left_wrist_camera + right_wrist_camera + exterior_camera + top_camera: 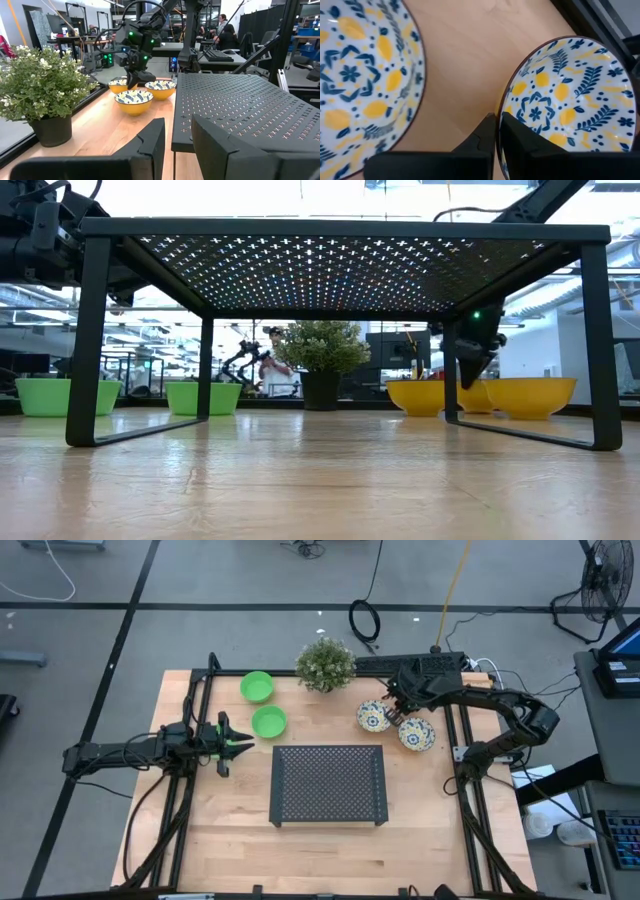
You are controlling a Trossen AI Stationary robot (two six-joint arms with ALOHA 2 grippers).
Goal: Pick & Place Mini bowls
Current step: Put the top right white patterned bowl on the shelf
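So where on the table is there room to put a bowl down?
The widest bare wood lies along the near edge of the table, in front of the black mesh rack. It is crowded at the back: two green bowls, the potted plant, and the patterned bowls, where the right gripper works.

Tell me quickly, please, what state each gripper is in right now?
Left gripper: open, holding nothing.
Right gripper: shut on a patterned bowl's rim.

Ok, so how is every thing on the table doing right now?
Green bowls: upright, empty.
Patterned bowls: upright, empty.
Right gripper: shut on one patterned bowl's rim.
Left gripper: open, empty.
Rack: standing, nothing on top.
Plant: upright.
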